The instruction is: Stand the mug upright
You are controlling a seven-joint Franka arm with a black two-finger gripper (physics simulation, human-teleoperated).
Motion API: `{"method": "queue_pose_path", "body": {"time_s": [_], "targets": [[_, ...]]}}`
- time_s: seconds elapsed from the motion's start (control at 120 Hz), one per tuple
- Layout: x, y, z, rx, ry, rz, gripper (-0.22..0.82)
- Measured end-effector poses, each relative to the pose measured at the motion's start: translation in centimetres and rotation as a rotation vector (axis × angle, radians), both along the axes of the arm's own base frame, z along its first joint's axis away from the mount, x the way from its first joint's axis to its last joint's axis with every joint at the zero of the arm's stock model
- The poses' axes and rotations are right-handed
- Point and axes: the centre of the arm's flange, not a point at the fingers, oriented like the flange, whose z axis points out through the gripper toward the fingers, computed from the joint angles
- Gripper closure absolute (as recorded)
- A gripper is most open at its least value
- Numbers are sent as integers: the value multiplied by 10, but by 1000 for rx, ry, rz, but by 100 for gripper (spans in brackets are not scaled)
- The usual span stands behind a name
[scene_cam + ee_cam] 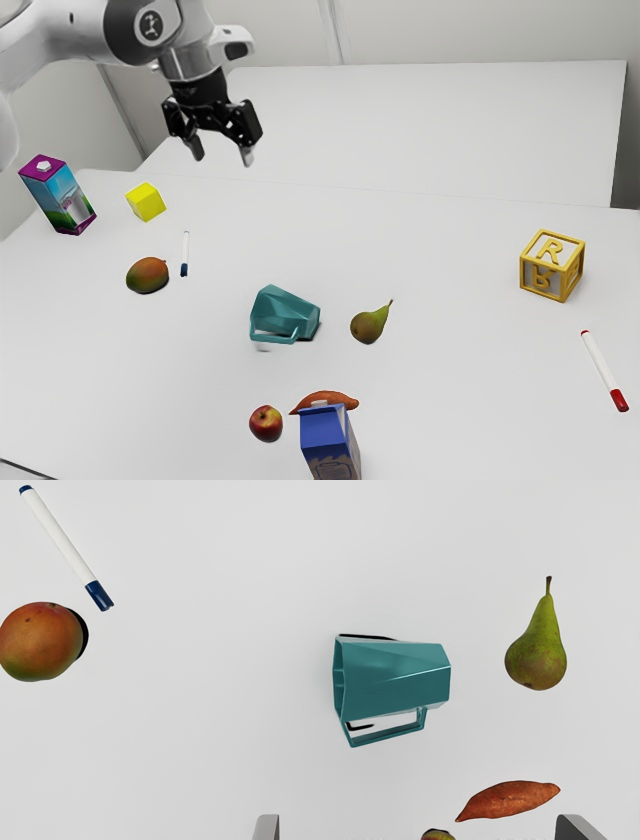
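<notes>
Pale walls (460, 30) rise behind a white bench (430, 250) scattered with fruit, cartons, blocks and markers. Above it, near the exterior view's upper left, my pincer (222, 156) hangs in the air, its two fingers spread wide apart. The teal mug (395, 680) lies on its side on the bench, between a red-and-green mango (40, 642) and a green pear (537, 650); the pear is nearer to it. Its base is toward the pear, its mouth faces the mango's side, and its angular handle (387, 735) juts out from the body on the side where the apple (266, 423) and an orange-brown sweet potato (340, 397) lie. Just beside the sweet potato is a blue carton (325, 428); I cannot tell if they touch. Near the mango lies a white marker with a blue cap (62, 542), and beyond that a yellow cube (146, 202) and a purple-topped carton (70, 195). Toward the exterior view's right, well apart from the mug, are a yellow-edged letter block (550, 267) and a white marker with a red cap (603, 370).
</notes>
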Motion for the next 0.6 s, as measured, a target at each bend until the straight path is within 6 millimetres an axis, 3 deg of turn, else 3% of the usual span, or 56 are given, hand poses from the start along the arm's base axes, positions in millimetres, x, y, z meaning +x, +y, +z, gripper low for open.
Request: {"method": "queue_pose_path", "body": {"time_s": [0.2,0.433,0.6], "targets": [[0,10,-6,-6,13,25,0],[-15,32,-22,-118,110,98,0],[-26,48,-82,-205,253,158,0]]}}
